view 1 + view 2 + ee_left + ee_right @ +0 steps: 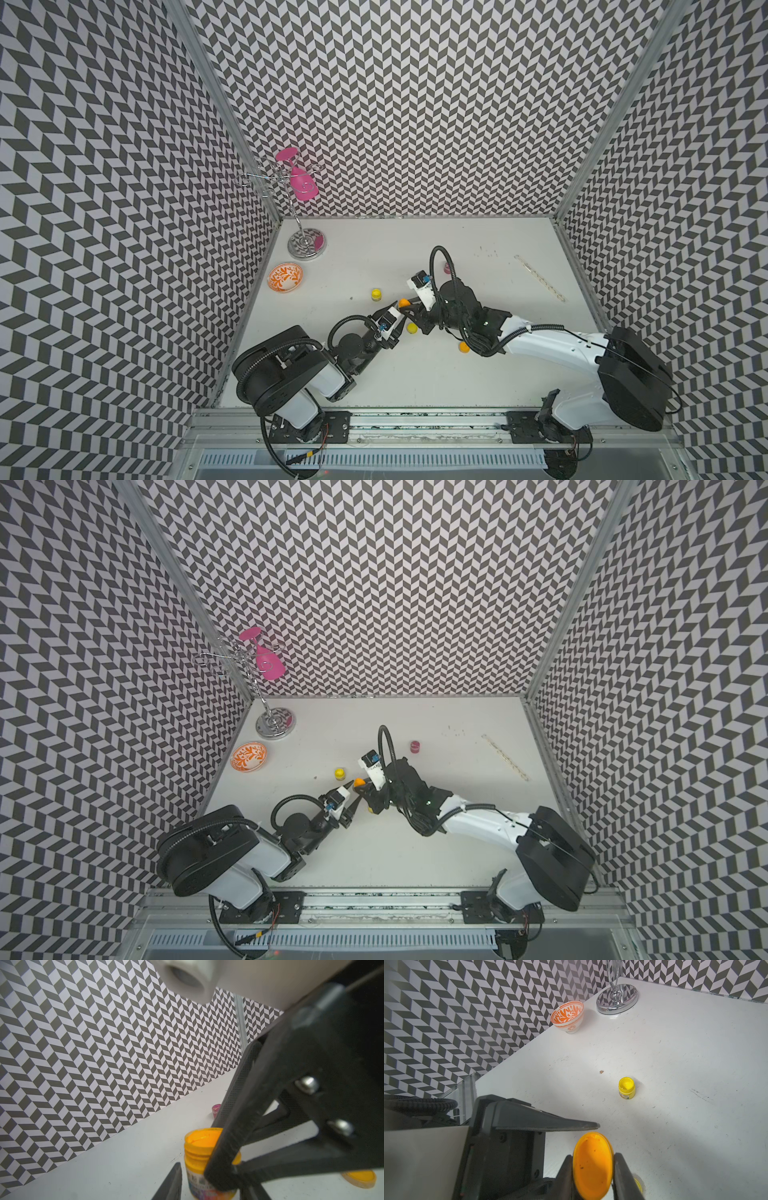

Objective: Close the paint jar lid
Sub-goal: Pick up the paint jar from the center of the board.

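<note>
The paint jar is open, with orange-yellow paint to the brim and a printed label. My left gripper is open and straddles the jar closely, and a sliver of table shows between one finger and the jar wall. In both top views the jar shows as a yellow spot beside the left gripper. My right gripper is shut on the open jar itself, held across its width. One right finger hides the jar's far side.
An open yellow jar stands left of the grippers. An orange-patterned bowl and a chrome glass stand with a pink glass sit at the back left. A pink jar, a striped straw and a loose orange lid lie about.
</note>
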You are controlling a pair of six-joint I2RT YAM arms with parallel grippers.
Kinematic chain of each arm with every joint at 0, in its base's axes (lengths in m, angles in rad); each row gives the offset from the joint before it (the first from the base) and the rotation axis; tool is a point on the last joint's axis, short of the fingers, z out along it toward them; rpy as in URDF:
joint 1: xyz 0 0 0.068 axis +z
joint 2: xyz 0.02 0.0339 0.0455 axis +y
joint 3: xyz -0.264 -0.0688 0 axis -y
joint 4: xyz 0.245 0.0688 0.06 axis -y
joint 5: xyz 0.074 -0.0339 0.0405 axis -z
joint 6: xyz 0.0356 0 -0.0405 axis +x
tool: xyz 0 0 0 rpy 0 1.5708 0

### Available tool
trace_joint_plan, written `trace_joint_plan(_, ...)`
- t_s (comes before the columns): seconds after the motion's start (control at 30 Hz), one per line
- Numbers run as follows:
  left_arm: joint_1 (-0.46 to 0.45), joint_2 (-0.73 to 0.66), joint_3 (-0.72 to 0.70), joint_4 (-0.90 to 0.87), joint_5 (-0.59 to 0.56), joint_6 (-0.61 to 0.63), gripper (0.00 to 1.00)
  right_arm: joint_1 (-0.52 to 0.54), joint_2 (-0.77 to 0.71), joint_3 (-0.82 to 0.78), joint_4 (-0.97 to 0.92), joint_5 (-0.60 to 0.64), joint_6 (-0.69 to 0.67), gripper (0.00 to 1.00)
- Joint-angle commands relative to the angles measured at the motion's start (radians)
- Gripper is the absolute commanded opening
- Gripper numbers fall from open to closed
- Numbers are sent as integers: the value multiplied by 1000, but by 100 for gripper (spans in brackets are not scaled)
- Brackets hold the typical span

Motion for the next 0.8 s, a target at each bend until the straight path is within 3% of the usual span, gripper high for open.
trace_joint_plan(0.0,-6,-7,-7,325,3,-3,42,9,9,-3,64,15,7,27)
trace_joint_plan(0.2,-6,-2,-6,325,0,2,39,11,6,-4,64,21,6,27)
trace_joint_plan(0.5,-6,-15,-16,323,19,35,27,13,15,1,59,21,6,27)
trace_joint_plan(0.77,-6,-22,-12,288,16,43,25,14,-26,-11,57,53,4,40)
